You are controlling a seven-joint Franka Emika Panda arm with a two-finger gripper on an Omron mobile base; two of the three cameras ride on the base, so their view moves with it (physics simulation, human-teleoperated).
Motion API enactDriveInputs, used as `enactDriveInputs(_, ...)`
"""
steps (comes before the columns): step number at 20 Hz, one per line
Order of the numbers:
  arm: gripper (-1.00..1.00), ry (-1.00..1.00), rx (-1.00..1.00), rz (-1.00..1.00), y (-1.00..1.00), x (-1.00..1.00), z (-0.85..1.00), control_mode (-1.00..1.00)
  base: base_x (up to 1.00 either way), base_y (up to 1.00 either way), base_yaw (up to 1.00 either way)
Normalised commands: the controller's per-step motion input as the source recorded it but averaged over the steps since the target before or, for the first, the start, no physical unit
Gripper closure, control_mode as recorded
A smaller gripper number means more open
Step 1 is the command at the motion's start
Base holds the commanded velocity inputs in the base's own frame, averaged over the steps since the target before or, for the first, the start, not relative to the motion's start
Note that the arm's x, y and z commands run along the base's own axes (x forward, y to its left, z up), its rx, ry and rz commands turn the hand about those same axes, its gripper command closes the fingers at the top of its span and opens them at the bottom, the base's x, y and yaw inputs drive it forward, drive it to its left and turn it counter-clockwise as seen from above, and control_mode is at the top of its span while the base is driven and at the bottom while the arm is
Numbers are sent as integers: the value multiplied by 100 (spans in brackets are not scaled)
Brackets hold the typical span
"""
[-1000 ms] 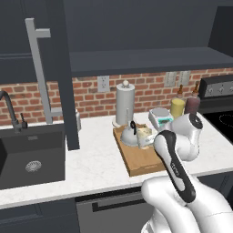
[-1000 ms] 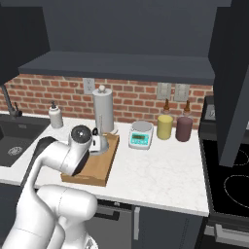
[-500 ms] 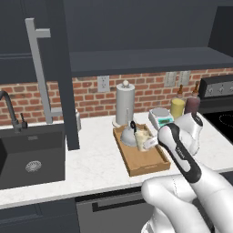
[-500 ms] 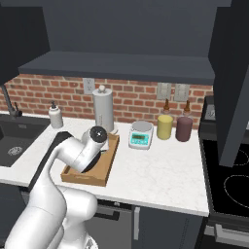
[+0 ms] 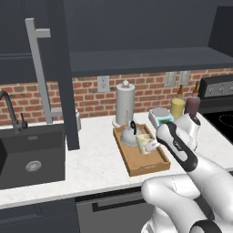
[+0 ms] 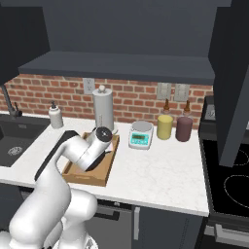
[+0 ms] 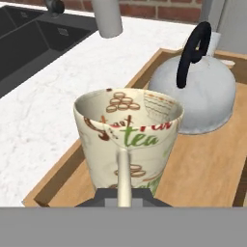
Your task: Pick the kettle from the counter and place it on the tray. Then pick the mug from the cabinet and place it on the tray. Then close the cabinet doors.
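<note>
A kitchen with a red brick backsplash and dark cabinets runs along a white counter (image 5: 95,159), with a black sink (image 5: 29,159) at its left end and a stove (image 6: 228,189) at its right. A wooden tray (image 5: 148,161) lies on the counter in front of a tall steel paper-towel cylinder (image 5: 125,102). Beside the tray stand a small scale (image 6: 141,134), a yellow bottle (image 6: 165,125) and a dark-red bottle (image 6: 184,127).

The arm bends over the counter with its forearm reaching down toward the middle of the tray. The gripper (image 7: 123,195) is closed on the loop handle of the mug (image 7: 128,137), which stands upright over the tray's wood; whether its base touches the wood cannot be told. The mug is cream with a "tea" print on its side. Just behind it on the tray sits the kettle (image 7: 200,94), silver-grey and domed, its black handle arched upward.

A cabinet door (image 5: 59,73) stands open on the left, its long silver bar handle (image 5: 41,73) facing the room. A second open door (image 6: 233,78) hangs at the right above the stove.
</note>
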Motion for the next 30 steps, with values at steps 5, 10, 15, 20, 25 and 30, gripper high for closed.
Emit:
enactDriveInputs(5, 100, -17, 0, 0, 0, 2, -46, -100, 0, 0, 0)
enactDriveInputs(10, 100, -13, 0, 0, 0, 0, -52, -100, 0, 0, 0)
enactDriveInputs(15, 100, -5, 0, 0, 11, 0, -56, -100, 0, 0, 0)
enactDriveInputs(20, 100, -3, 0, 1, 22, 0, -52, -100, 0, 0, 0)
enactDriveInputs(25, 100, -3, 0, 5, 26, 0, -43, -100, 0, 0, 0)
enactDriveInputs(30, 100, -9, 0, 7, 29, 0, -44, -100, 0, 0, 0)
